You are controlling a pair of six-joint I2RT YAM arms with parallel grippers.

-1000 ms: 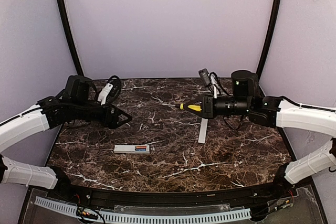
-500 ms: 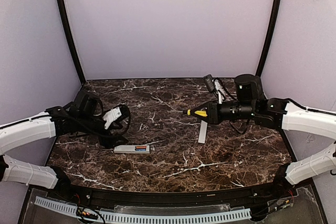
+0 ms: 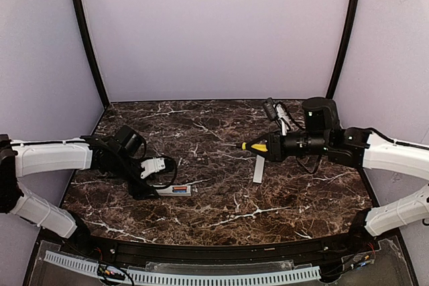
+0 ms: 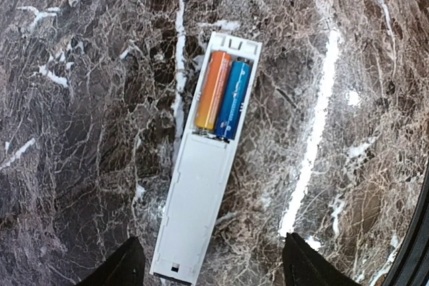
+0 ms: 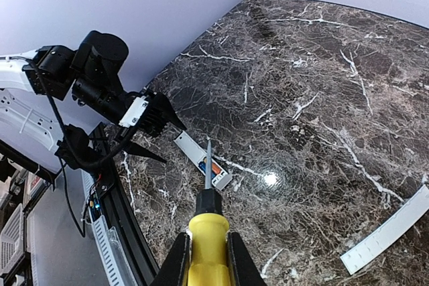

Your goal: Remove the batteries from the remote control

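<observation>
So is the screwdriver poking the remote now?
Apart. The top view shows bare marble between the screwdriver, held in the right gripper, and the remote control. In the right wrist view the tip only lines up with it.

The left arm swings down toward the near edge of the dark marble table [image 3: 221,205]. Its left gripper [image 3: 147,189], earlier raised and pointing across the table behind the slim white-grey remote control [image 3: 171,190], now hangs over that bar's left end, fingers spread to either side of it. The right gripper [image 5: 208,262] draws back to the right and slightly nearer, carrying the yellow-handled screwdriver [image 3: 257,146] along, its tip now farther from the table's middle
</observation>
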